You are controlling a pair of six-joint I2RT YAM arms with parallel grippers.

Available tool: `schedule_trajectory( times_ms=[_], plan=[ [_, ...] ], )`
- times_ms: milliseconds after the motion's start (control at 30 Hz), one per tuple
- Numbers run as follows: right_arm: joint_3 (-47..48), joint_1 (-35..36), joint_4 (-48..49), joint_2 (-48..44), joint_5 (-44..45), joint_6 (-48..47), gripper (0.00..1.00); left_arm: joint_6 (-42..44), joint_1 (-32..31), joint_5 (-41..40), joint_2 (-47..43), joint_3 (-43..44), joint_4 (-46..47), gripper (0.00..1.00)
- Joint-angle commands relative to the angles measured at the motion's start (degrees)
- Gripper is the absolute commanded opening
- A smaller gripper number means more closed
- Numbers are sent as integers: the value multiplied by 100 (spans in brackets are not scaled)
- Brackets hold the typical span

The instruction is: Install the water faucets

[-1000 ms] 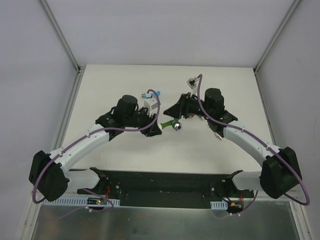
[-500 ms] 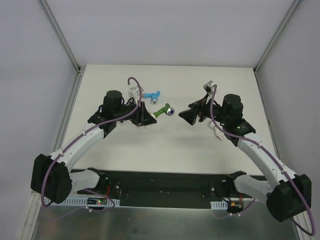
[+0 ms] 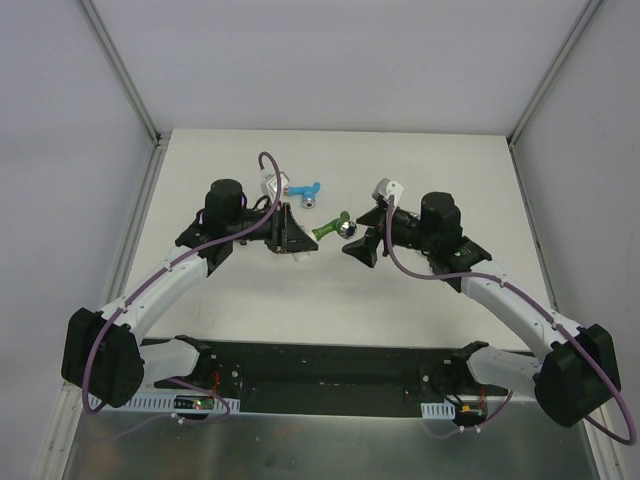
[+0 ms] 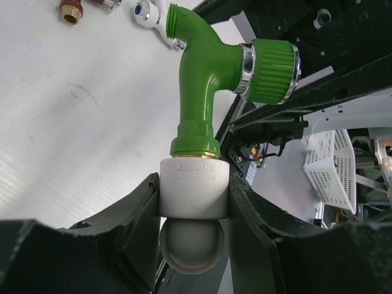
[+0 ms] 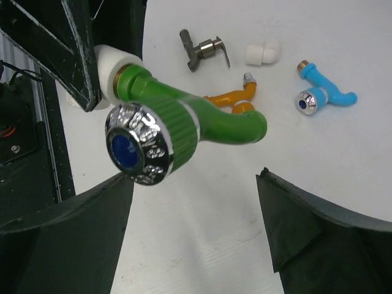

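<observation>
We see the left pincer [image 4: 195,184] clamped on a white fitting [image 4: 193,199]. The green tap [image 4: 199,92] sits with its threaded end in that fitting's mouth, held above the worktop [image 5: 367,37]. The right pincer [image 5: 193,177] has its jaws wide apart on either side of the green tap's ribbed knob, touching nothing. Beyond the green tap, on the worktop, we find an orange tap [image 5: 236,98], a blue tap [image 5: 324,92], a grey metal tap [image 5: 205,52] and a white elbow [image 5: 263,53].
</observation>
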Motion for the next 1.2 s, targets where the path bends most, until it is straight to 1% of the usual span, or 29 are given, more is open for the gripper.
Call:
schedule_trajectory(
  times_ms=[0, 133, 233, 400, 500, 533, 567, 667, 700, 767, 833, 933, 1000, 1067, 1133, 1167],
  plan=[
    [84, 15, 707, -46, -205, -295, 89, -158, 28, 594, -68, 272, 457, 0],
    [268, 6, 689, -28, -617, -304, 80, -140, 10, 823, -68, 299, 439, 0],
    [418, 6, 628, 25, -1030, -243, 76, -131, -33, 990, -51, 325, 431, 0],
    [524, 15, 619, 7, -1128, -137, 70, 0, -148, 1122, -24, 395, 255, 0],
    [629, 6, 540, -19, -1233, -32, 67, 254, -200, 1113, -68, 457, -61, 0],
    [673, -3, 514, -28, -1277, 3, 64, 342, -209, 1070, -77, 492, -218, 0],
    [725, -11, 505, -28, -1278, 108, 55, 404, -218, 1043, -86, 536, -316, 0],
    [866, -117, 487, 42, -1208, 547, 39, 519, -227, 938, -165, 554, -483, 0],
    [927, -126, 496, 68, -1138, 731, 36, 580, -227, 842, -208, 562, -562, 0],
    [1068, -169, 461, 147, -1084, 1153, 33, 843, -244, 570, -270, 606, -982, 0],
    [1287, -161, 268, 288, -1058, 1531, 29, 1246, -349, 35, -279, 790, -1553, 0],
    [1569, -170, 171, 560, -1075, 2155, 26, 1801, -718, -730, -262, 1010, -2275, 0],
    [1701, -161, 22, 762, -1023, 2236, 25, 2021, -920, -986, -279, 1072, -2399, 0],
    [1833, -170, -354, 920, -787, 2140, 26, 2127, -983, -1110, -349, 1072, -2391, 0],
    [2017, -283, -829, 1000, -575, 2104, 31, 2259, -965, -1303, -498, 1028, -2426, 0],
    [2079, -397, -1040, 1009, -627, 2148, 37, 2329, -974, -1382, -560, 1002, -2443, 0]
  ],
)
